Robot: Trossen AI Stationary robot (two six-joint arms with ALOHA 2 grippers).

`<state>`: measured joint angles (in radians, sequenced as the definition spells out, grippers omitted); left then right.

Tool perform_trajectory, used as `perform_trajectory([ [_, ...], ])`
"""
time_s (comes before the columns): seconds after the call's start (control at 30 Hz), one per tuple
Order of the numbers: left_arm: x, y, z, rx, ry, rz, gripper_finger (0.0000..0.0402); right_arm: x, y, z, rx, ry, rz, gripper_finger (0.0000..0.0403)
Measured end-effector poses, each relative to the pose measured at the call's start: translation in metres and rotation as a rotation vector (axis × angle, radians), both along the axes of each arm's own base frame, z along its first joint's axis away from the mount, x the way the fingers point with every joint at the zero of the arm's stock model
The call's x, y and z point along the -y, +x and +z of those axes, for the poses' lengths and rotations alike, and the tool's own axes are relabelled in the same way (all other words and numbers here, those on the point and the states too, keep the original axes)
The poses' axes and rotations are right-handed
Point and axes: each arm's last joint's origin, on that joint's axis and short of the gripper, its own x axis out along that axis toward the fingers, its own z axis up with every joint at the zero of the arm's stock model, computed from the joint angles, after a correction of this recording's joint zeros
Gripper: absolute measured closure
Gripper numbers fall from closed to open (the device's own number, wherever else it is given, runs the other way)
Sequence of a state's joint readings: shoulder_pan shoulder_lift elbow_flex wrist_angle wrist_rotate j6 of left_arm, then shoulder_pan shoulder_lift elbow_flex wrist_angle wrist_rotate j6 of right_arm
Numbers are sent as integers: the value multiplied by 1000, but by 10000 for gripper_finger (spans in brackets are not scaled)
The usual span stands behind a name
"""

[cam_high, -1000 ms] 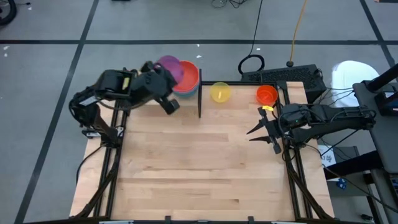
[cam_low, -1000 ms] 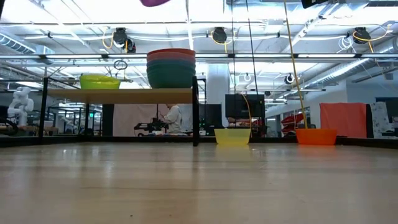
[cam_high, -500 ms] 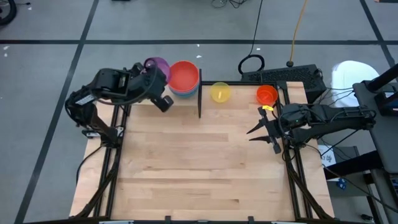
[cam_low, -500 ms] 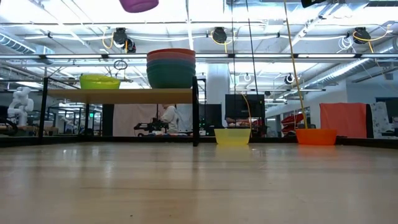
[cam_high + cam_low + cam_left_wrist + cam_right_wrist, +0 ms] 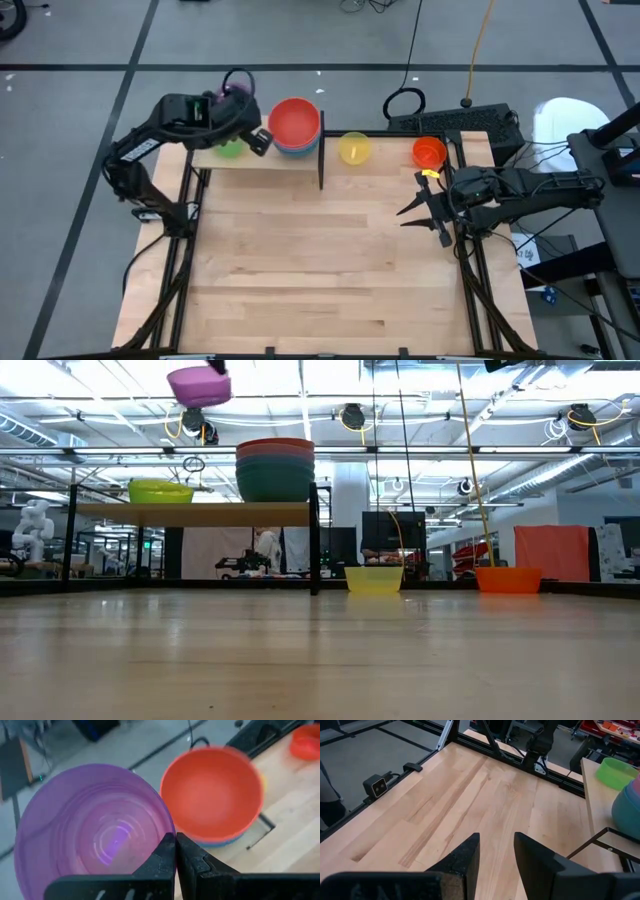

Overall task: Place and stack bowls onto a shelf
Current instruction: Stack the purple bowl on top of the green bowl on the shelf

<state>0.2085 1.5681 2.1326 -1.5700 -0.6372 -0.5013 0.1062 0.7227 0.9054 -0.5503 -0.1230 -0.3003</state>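
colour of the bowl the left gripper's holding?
Purple bowl, pinched at its rim by the left gripper; clearest in the left wrist view.

Around the wooden table

A black keyboard (image 5: 455, 120) lies at the table's far right corner, with a coiled black cable (image 5: 405, 102) on the grey floor just beside it. An orange-red panel (image 5: 555, 559) stands in the room behind, and a white humanoid figure (image 5: 32, 530) far left.
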Motion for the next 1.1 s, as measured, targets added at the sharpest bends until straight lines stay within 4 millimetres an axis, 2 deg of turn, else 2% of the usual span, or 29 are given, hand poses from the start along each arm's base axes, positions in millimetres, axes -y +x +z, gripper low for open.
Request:
perform_trajectory([
  [0.27,2,-39,-20,14,-78,100,400,0,0,0,0,-1,1,287],
  [0.5,6,-58,-38,-5,-98,136,400,0,0,0,2,-9,5,287],
  [0.73,-2,-53,-59,-118,-97,123,400,0,0,0,1,-7,5,287],
  [0.93,-17,-49,-74,-127,-95,150,400,0,0,0,1,-6,6,287],
  [1.1,-32,-43,-86,-108,-132,103,400,0,0,0,1,-6,6,287],
])
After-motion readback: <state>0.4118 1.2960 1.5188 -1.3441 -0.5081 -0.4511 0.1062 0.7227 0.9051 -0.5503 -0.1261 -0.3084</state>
